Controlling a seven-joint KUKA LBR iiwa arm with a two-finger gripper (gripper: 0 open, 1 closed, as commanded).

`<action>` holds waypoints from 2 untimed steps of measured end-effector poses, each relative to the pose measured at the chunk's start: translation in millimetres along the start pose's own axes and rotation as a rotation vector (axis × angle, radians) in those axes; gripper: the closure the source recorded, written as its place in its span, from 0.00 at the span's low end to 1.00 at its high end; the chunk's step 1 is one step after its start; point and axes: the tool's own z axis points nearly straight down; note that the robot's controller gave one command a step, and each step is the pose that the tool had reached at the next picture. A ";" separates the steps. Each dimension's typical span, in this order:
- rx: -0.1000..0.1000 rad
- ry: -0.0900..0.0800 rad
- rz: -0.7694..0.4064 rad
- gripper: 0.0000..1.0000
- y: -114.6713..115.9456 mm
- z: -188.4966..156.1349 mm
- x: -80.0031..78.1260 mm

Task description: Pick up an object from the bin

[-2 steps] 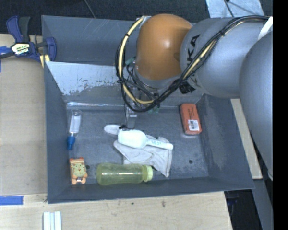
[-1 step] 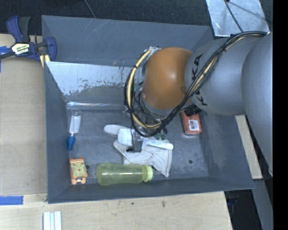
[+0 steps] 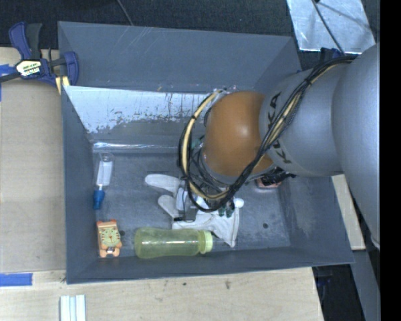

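Observation:
My gripper is low in the middle of the bin, just below the arm's orange cover, right on top of a white, wing-shaped thing. That white thing spreads out left of the gripper and also to its lower right. Just in front of the gripper, a yellow-green translucent bottle lies on its side along the bin's near wall.
A small orange toy lies at the near left corner. A clear tube with a blue cap lies by the left wall. A small pink-red thing peeks out beneath the arm on the right. The arm covers the bin's right half.

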 end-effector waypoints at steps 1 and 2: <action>0.000 0.000 0.001 1.00 0.0 0.0 0.0; 0.000 0.000 -0.015 1.00 21.7 -109.3 -47.7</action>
